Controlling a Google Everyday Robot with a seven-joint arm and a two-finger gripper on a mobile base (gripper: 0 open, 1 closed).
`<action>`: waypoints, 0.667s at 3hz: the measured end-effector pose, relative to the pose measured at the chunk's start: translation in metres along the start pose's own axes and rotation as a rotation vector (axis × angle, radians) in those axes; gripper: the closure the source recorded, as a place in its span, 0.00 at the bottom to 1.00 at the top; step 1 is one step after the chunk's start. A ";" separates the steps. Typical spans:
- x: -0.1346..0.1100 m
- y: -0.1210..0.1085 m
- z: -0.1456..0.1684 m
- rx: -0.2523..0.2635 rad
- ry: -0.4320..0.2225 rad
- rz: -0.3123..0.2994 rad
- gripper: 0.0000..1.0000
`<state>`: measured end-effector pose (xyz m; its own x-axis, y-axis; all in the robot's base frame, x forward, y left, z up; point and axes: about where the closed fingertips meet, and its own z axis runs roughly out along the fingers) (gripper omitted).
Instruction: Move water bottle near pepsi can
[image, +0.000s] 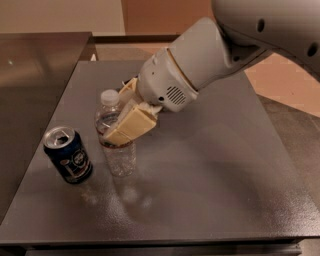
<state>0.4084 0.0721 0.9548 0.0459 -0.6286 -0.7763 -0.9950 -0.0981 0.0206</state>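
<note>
The water bottle (116, 150), clear ribbed plastic with a white cap, stands upright on the grey table, just right of the pepsi can (68, 155). The can is dark blue with a silver top and stands upright near the table's left front. My gripper (122, 122) comes in from the upper right and is opening around the bottle's upper body, its tan fingers (131, 127) across the label area. The bottle's base looks to be on or just above the table.
The grey table (210, 180) has its front edge at the bottom of the view and its left edge beside the can. A darker counter (35, 70) lies at the left. My large white arm (225, 45) covers the back of the table.
</note>
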 end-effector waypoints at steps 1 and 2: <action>0.001 0.001 0.012 -0.017 0.011 -0.016 0.58; -0.001 0.002 0.013 -0.018 0.013 -0.021 0.35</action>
<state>0.4049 0.0822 0.9471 0.0677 -0.6361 -0.7686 -0.9920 -0.1252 0.0162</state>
